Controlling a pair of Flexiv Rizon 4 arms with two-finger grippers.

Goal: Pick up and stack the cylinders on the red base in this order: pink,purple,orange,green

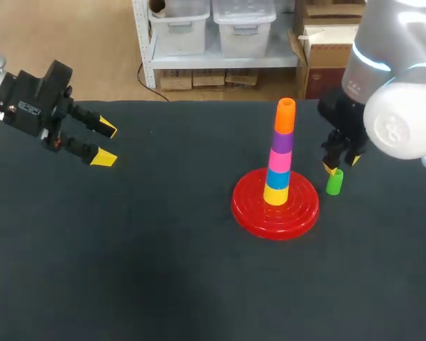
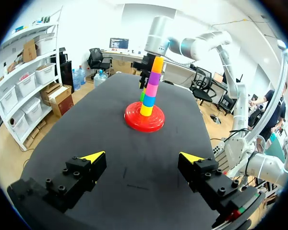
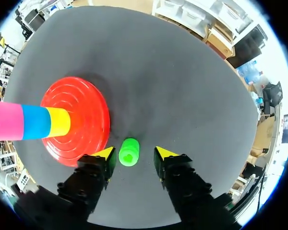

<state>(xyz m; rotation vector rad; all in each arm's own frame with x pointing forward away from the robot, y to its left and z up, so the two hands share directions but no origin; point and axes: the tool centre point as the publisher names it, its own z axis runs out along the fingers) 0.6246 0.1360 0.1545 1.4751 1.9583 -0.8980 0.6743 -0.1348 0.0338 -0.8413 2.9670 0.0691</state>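
stack point(image 3: 38, 122) cut off beyond pink cylinder point(image 3: 8, 120).

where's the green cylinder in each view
Head view: green cylinder stands right of the red base, at the right arm's fingers.
Left wrist view: green cylinder barely peeks from behind the stack, far ahead.
Right wrist view: green cylinder between the open fingers, untouched, beside the red base.
Shared landmark: the red base.

The base point(image 1: 299, 210) was red, ringed with concentric ridges. Its stack point(image 1: 280, 158) ran yellow, blue, pink, purple, orange. The cylinder point(image 1: 334, 183) at the base's three o'clock was bright green. The table point(image 1: 163, 270) was dark grey. The left gripper point(image 1: 104, 143) and right gripper point(image 3: 134, 154) were black, tipped yellow.
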